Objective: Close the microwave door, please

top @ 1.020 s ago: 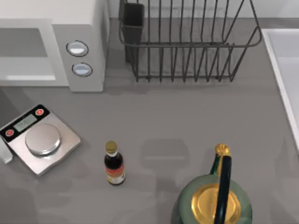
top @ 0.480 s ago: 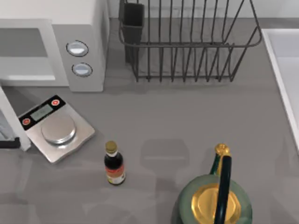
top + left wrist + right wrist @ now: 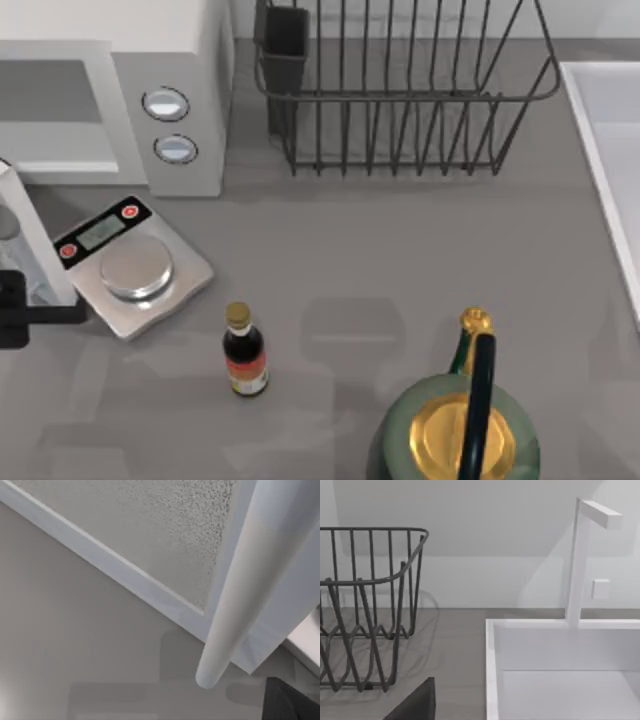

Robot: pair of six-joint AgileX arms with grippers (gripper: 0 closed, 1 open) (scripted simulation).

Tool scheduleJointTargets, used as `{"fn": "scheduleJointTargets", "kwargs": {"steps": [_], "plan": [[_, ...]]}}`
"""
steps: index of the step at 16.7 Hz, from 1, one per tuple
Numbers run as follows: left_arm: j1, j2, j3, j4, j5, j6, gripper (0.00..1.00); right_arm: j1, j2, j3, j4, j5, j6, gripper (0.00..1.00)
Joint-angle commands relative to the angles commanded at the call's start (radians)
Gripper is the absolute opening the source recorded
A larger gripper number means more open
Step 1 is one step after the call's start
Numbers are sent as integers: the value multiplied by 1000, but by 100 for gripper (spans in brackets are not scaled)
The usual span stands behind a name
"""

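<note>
The white microwave (image 3: 190, 60) stands at the table's back left, its grey cavity (image 3: 50, 110) open and two round knobs (image 3: 166, 104) on its panel. The microwave door (image 3: 38, 240) juts out from the left edge, partly swung in, its free end touching a silver scale. My left gripper (image 3: 45, 313) is a dark shape at the left edge, right against the door's outer end. In the left wrist view the door's speckled window (image 3: 165, 540) and its round white handle (image 3: 250, 580) are very close. A dark piece of my parked right gripper (image 3: 415, 705) shows in the right wrist view.
The silver scale (image 3: 135, 268) lies in front of the microwave, against the door. A small dark bottle (image 3: 244, 352) stands mid-table and a green-and-gold kettle (image 3: 460, 425) sits at the front. A wire dish rack (image 3: 400, 90) is at the back, a white sink (image 3: 605, 130) on the right.
The door has swung in from the left toward the microwave, pushing the scale right and back. My left gripper has come into the top view behind it.
</note>
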Motion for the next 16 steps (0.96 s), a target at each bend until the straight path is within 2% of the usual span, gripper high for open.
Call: {"fn": "scheduleJointTargets", "kwargs": {"steps": [4,12,16], "plan": [[4,44,32,21,5,2,0,0,0,0,0,0,0,100],[14,452,254,182,15,14,0,0,0,0,0,0,0,100],[16,510,297,214,17,16,0,0,0,0,0,0,0,100]]}}
